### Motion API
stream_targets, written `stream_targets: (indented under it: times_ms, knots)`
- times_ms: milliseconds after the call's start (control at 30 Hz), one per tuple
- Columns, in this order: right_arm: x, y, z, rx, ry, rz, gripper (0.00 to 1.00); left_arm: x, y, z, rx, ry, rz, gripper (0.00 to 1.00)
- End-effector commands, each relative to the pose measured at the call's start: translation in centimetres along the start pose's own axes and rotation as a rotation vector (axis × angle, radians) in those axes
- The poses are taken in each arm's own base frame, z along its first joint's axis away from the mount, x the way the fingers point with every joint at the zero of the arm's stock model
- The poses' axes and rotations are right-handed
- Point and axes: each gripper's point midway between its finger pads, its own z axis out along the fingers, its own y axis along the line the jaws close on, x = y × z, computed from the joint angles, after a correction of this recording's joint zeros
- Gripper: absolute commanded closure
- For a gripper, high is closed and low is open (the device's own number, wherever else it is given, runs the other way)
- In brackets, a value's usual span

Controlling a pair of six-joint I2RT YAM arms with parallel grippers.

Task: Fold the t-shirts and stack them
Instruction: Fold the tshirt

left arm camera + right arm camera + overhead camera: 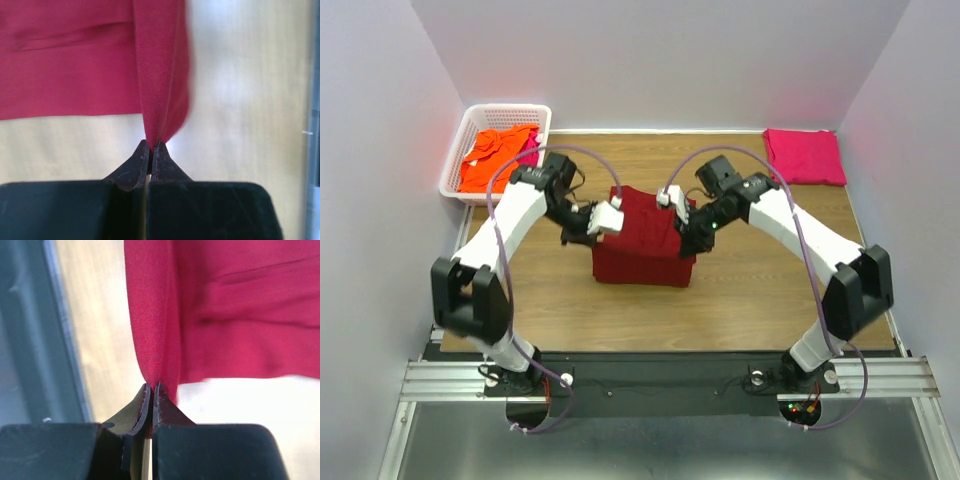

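Far left, in the back corner of the table [750, 290], sits a white basket [508, 110] with an orange shirt [495, 155] crumpled inside it. Just beside the basket the left arm [510, 225] bends in toward the middle of the table.

The left gripper [614, 213] is squeezed tight on a pinch of the red shirt [645, 250]. From its wrist camera, the two dark fingertips meet with nothing but cloth between them. A narrow fold of fabric rises taut from that pinch.

The red shirt is in the middle of the table, between the two arms. Its nearer part is held up at both sides, and the cloth hangs down on the near side, where its lower edge looks to be down at the tabletop. From the wrist cameras, the main spread of the shirt shows a long crease across it.

At the shirt's right side the right gripper [670, 197] is clamped in the same way, jaws closed on a thin ridge of red cloth. The right arm [800, 235] comes in from the other side, so the two grippers face each other across the shirt.

Far right, in the back corner, a pink shirt [805, 157] lies folded into a flat rectangle. It is well apart from the red shirt and from both grippers.
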Motion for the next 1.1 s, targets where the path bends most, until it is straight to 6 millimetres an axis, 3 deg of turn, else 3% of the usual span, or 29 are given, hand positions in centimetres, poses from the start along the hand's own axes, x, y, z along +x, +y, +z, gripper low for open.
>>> stream_targets:
  times_ms: [0, 67, 100, 167, 200, 267, 333, 367, 433, 567, 633, 667, 767, 800, 867, 967, 1000, 1067]
  knots:
    - [-1.2, -4.5, -1.8, 0.052, -0.01, -0.06, 1.0, -0.5, 5.8, -1.0, -0.054, -0.023, -0.026, 1.0]
    - [-1.3, -7.3, -1.3, 0.055, -0.011, -0.059, 0.99, -1.2, 8.9, -1.7, -0.096, -0.033, -0.017, 1.0]
    - [-0.5, -8.7, -0.1, 0.037, 0.006, -0.035, 0.99, -0.2, 10.2, -0.3, -0.07, -0.03, -0.049, 1.0]
    - [-0.5, -11.3, 0.1, 0.049, -0.005, -0.046, 0.99, 0.5, 13.3, 0.6, -0.08, -0.032, -0.075, 1.0]
    - [1.0, -12.7, 1.7, 0.022, 0.024, -0.012, 0.99, 0.8, 14.2, 0.8, -0.083, -0.035, -0.089, 1.0]
    - [1.7, -14.7, 2.5, 0.034, 0.041, -0.011, 0.99, 1.0, 16.4, 1.2, -0.107, -0.04, -0.087, 1.0]
    - [2.0, -16.6, 3.4, 0.045, 0.046, -0.012, 0.99, 2.1, 17.7, 3.2, -0.092, -0.044, -0.131, 1.0]
    - [3.4, -17.8, 4.9, 0.038, 0.071, 0.015, 0.99, 2.3, 18.0, 3.7, -0.089, -0.047, -0.142, 1.0]
    - [3.3, -19.0, 5.4, 0.053, 0.072, 0.025, 0.99, 3.6, 18.3, 5.3, -0.074, -0.034, -0.172, 1.0]
    - [5.3, -19.6, 6.9, 0.046, 0.104, 0.056, 0.99, 5.6, 16.3, 7.2, -0.027, -0.003, -0.215, 1.0]
    - [5.8, -18.8, 6.9, 0.033, 0.112, 0.048, 0.99, 5.7, 13.9, 7.5, 0.017, -0.015, -0.243, 1.0]
    - [6.7, -17.9, 7.2, 0.009, 0.123, 0.068, 0.99, 6.1, 12.0, 8.1, 0.058, -0.017, -0.271, 1.0]
    - [6.6, -15.6, 6.2, -0.01, 0.115, 0.054, 0.99, 5.0, 9.4, 7.3, 0.082, -0.046, -0.282, 1.0]
    - [8.0, -13.8, 6.7, -0.049, 0.139, 0.076, 0.99, 4.8, 7.8, 7.0, 0.099, -0.051, -0.296, 1.0]
    - [8.5, -11.0, 6.4, -0.079, 0.148, 0.085, 0.99, 4.4, 5.3, 6.6, 0.125, -0.06, -0.305, 1.0]
    - [8.4, -8.7, 5.5, -0.091, 0.138, 0.082, 0.99, 4.0, 2.9, 6.2, 0.156, -0.072, -0.327, 1.0]
    - [8.2, -8.2, 5.3, -0.093, 0.133, 0.103, 0.99, 3.8, 2.0, 6.0, 0.158, -0.073, -0.327, 0.98]
    - [7.2, -8.3, 4.8, -0.075, 0.117, 0.126, 0.87, 3.7, 1.7, 5.6, 0.142, -0.072, -0.334, 0.81]
